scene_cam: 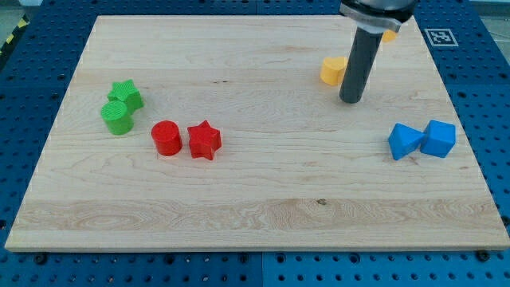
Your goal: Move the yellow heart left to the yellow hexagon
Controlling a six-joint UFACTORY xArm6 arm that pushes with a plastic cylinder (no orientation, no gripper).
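While my tip [351, 100], a jawless rod tool, sits just right of a yellow block [333, 71], push leftward steadily.

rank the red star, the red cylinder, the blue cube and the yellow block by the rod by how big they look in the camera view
1. blue cube
2. red star and red cylinder: look alike, so no ranking.
3. yellow block: smallest showing, but the rod hides part of it and it lies farther up the view, so unsure.
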